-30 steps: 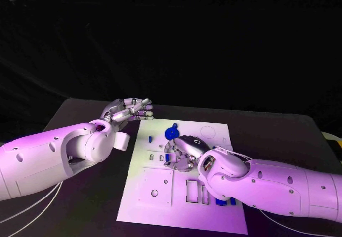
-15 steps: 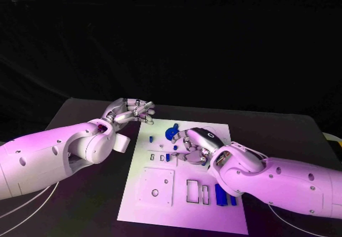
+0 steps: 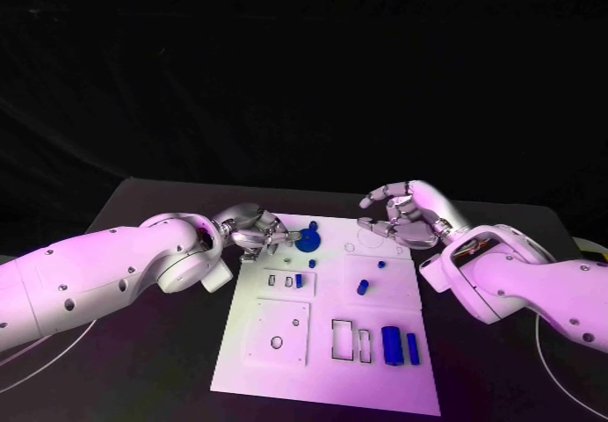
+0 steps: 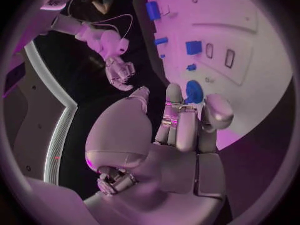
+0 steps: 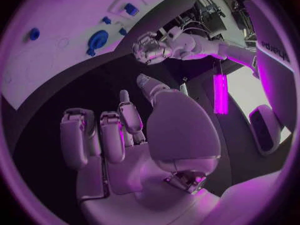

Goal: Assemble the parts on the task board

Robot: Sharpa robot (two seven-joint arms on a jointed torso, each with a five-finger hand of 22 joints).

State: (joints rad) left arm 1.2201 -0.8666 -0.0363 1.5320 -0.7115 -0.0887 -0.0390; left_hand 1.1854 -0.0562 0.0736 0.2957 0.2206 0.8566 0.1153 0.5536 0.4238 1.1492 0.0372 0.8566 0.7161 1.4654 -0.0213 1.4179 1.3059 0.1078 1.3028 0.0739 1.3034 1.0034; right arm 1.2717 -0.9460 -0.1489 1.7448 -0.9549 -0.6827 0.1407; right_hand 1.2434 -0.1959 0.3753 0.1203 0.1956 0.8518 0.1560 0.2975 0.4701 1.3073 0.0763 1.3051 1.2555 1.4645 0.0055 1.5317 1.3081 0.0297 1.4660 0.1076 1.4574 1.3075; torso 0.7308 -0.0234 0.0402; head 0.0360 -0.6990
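Black table [image 3: 152,202] under white task board [image 3: 323,369]. Right hand [image 3: 403,214] up above board's far right corner — fingers bent in, nothing in it. Left hand [image 3: 249,228] at board's far left edge, fingers curled, nothing held. Round blue part [image 3: 308,240] on board, just beside left hand. Two blue bars [image 3: 401,345] near front right.

The table is viewed from above by the head camera; the white board [image 3: 332,330] is shared with both close-up wrist cameras behind each palm.
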